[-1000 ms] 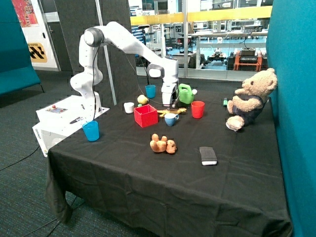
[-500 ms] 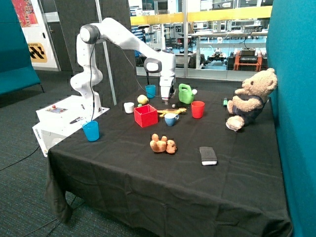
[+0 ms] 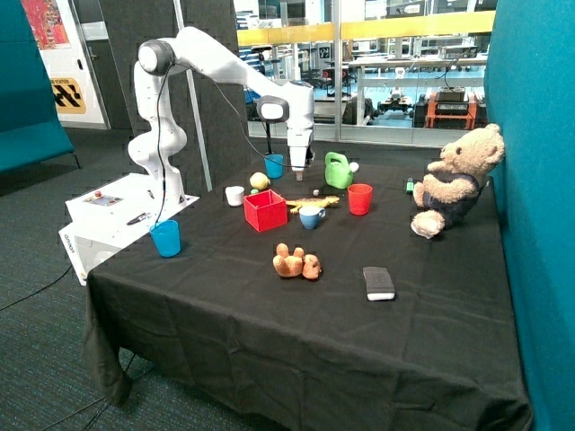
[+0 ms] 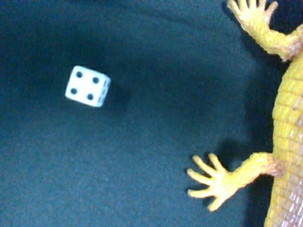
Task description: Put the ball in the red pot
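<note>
A black-clothed table [image 3: 269,341] carries the red pot [image 3: 265,210], the ball [image 3: 260,181], cups, toys, and seemingly a die [image 4: 88,86]

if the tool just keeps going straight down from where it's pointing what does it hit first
Probably bare black cloth, between the die and the yellow lizard. The tool hangs above that gap; exact depth is unclear.

I am holding my arm [image 3: 216,63] arched over, wrist pointing straight down, my gripper [image 3: 299,176] hanging empty in the air.
</note>
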Robot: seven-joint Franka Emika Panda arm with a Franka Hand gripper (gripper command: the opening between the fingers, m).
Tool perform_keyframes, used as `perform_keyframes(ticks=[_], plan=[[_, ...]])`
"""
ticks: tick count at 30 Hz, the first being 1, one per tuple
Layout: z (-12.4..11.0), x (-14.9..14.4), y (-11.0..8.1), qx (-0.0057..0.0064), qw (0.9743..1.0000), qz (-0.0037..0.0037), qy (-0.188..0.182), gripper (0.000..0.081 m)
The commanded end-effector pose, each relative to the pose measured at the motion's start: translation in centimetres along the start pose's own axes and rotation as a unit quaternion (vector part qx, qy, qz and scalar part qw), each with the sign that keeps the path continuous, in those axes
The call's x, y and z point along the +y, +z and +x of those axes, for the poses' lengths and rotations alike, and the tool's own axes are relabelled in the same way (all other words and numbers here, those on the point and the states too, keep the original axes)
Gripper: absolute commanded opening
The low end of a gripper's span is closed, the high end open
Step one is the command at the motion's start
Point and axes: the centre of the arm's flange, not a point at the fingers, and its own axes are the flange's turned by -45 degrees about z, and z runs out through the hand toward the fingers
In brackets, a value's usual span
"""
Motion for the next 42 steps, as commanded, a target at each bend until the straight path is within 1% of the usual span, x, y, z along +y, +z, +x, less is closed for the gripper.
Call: perform_keyframes(ticks=[1, 8, 12, 14, 21, 24, 27, 29, 34, 38, 39, 42], plan=[[-0.6, -0.7, -1.9, 0.0002, 0.9997, 0.00128, -0.023, 0.0808], [-1.7, -2.1, -3.4, 0.0002, 0.9998, 0.00128, -0.022, 0.0808], [-3.2, -3.4, -4.1, 0.0002, 0.9999, 0.00128, -0.014, 0.0808], [-4.0, -4.1, -4.5, 0.0002, 0.9999, 0.00128, -0.017, 0.0808], [-6.7, -6.3, -4.6, 0.0002, 0.9998, 0.00128, -0.021, 0.0808], [-7.8, -7.1, -4.6, 0.0002, 0.9996, 0.00128, -0.028, 0.0808], [-8.4, -7.4, -4.6, 0.0002, 0.9994, 0.00128, -0.034, 0.0808], [-8.4, -7.5, -4.4, 0.0002, 0.9990, 0.00128, -0.044, 0.0808], [-7.3, -7.7, -4.3, 0.0003, 0.9977, 0.00127, -0.068, 0.0808], [-6.5, -8.1, -4.3, 0.0003, 0.9954, 0.00126, -0.095, 0.0808], [-6.4, -8.2, -4.2, 0.0003, 0.9948, 0.00126, -0.102, 0.0808], [-6.1, -9.1, -3.6, 0.0004, 0.9910, 0.00125, -0.134, 0.0808]])
